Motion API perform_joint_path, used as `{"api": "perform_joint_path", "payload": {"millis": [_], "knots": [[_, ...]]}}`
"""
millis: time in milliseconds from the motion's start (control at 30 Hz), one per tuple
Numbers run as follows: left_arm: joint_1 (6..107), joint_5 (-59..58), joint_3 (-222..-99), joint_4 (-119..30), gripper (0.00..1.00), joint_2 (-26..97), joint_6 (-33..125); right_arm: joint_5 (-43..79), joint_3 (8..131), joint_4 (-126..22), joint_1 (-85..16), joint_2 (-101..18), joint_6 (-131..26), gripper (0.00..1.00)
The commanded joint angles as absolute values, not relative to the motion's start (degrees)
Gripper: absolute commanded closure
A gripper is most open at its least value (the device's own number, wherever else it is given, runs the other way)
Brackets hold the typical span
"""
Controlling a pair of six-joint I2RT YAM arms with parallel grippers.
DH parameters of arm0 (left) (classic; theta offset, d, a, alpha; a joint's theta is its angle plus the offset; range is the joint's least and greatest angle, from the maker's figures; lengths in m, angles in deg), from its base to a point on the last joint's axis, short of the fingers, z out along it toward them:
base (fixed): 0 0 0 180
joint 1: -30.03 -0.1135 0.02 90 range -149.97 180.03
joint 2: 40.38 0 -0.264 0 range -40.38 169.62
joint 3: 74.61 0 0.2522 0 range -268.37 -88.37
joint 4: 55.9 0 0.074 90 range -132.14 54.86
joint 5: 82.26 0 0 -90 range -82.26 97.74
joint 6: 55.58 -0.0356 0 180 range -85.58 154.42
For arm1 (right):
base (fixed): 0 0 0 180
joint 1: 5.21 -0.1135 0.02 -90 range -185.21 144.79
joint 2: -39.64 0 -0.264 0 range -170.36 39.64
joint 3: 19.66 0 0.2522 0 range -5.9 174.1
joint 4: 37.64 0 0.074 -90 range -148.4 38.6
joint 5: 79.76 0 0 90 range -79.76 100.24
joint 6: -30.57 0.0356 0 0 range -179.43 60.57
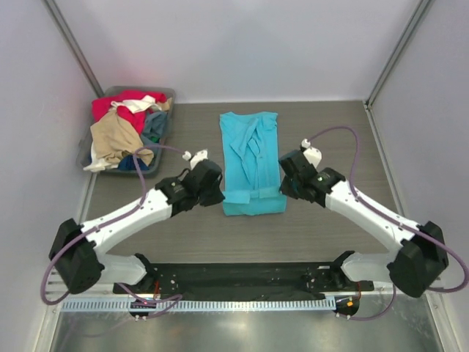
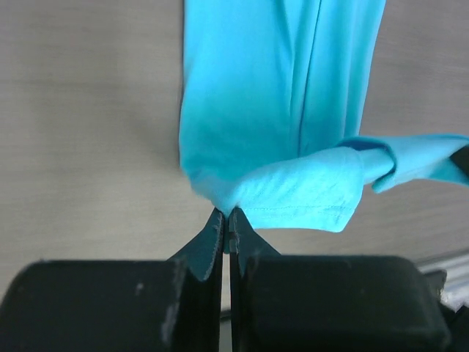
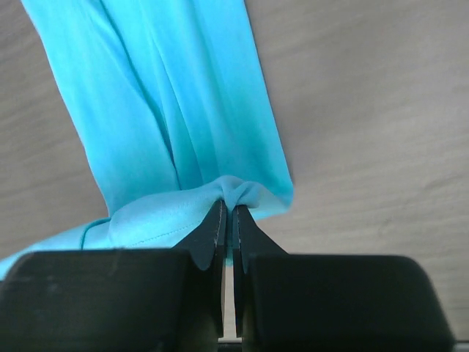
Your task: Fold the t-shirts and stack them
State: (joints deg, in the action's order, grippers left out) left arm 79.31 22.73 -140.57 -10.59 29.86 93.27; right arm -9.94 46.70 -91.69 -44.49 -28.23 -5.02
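A bright turquoise t-shirt (image 1: pixel 249 158) lies lengthwise in the middle of the table, its sides folded in and its near hem turned up. My left gripper (image 1: pixel 217 193) is shut on the near left corner of the hem (image 2: pixel 220 198). My right gripper (image 1: pixel 284 188) is shut on the near right corner (image 3: pixel 238 192). Both corners are lifted a little off the table and the hem (image 2: pixel 308 194) sags between them. Several other t-shirts, red (image 1: pixel 124 106), tan (image 1: pixel 113 139), cream-white and dark blue-grey, are heaped in the bin.
A clear grey plastic bin (image 1: pixel 165 94) holds the heap at the far left corner. White walls close the table at the back and both sides. Grey wood-grain table (image 1: pixel 330 132) shows to the right of the shirt.
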Motion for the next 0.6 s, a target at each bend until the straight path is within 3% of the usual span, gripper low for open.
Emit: {"api": "perform_joint_path", "payload": {"millis": [0,267,567], "knots": [[73.6,18.3,-148.9,-10.3,1.00,36.4,81.9,-8.4,54.8,-88.2,-39.2,-34.4,-16.8,0.99],[64.8,11.0,-162.8,-13.0,1.00,55.1,74.7,-3.7,66.3,-83.7,-32.6,-53.1,-22.4,0.99],[60.3,6.2,-177.3,-12.4,1.00,70.6,71.1,-1.1,76.6,-82.2,-27.8,-65.5,-24.8,0.99]]}}
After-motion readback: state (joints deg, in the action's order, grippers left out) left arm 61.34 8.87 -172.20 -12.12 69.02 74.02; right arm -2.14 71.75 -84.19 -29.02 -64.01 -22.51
